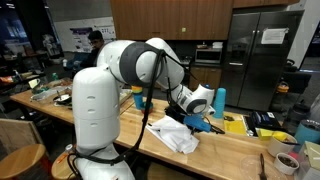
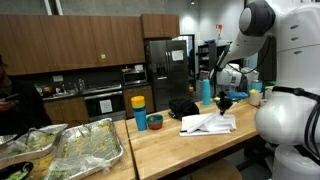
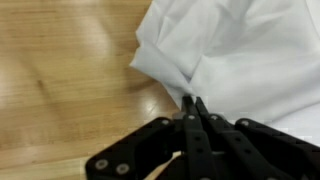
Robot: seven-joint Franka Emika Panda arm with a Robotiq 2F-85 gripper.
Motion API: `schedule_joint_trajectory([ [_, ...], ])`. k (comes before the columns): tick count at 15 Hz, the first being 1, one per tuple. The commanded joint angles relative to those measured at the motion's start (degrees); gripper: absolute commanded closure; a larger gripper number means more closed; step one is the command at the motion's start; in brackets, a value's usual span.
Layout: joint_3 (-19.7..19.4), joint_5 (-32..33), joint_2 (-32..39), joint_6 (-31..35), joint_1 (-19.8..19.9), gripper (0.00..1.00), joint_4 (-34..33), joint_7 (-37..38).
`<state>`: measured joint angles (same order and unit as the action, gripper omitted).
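A crumpled white cloth (image 3: 250,50) lies on the wooden table (image 3: 60,70); both exterior views show it too (image 1: 175,135) (image 2: 208,124). My gripper (image 3: 191,101) is shut, its black fingers pressed together with the cloth's edge between them. In the wrist view the fingertips sit right at the cloth's folded near edge; they pinch it. In the exterior views the gripper (image 1: 205,121) (image 2: 224,100) hangs low over the cloth's far side, a little above the tabletop.
A blue bottle (image 1: 221,98) and a yellow item (image 1: 235,125) stand beyond the cloth. A black bag (image 2: 183,107), a yellow-and-blue cup (image 2: 139,108) and a small red-and-teal bowl (image 2: 155,121) sit along the counter. Foil-lined trays (image 2: 60,150) lie further along it.
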<state>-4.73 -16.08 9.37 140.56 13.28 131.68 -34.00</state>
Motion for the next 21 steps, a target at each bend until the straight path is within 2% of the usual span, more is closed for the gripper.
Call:
schedule_joint_trajectory([
  [1, -0.9, -2.8, 0.7, -1.7, 1.5, 0.99, -3.1, -0.8],
  [10, -3.0, -2.4, 1.7, -1.1, 2.8, 0.99, -7.8, 2.0],
  [21, -4.6, -2.2, 5.7, -1.0, 6.5, 0.99, -13.2, 5.4],
])
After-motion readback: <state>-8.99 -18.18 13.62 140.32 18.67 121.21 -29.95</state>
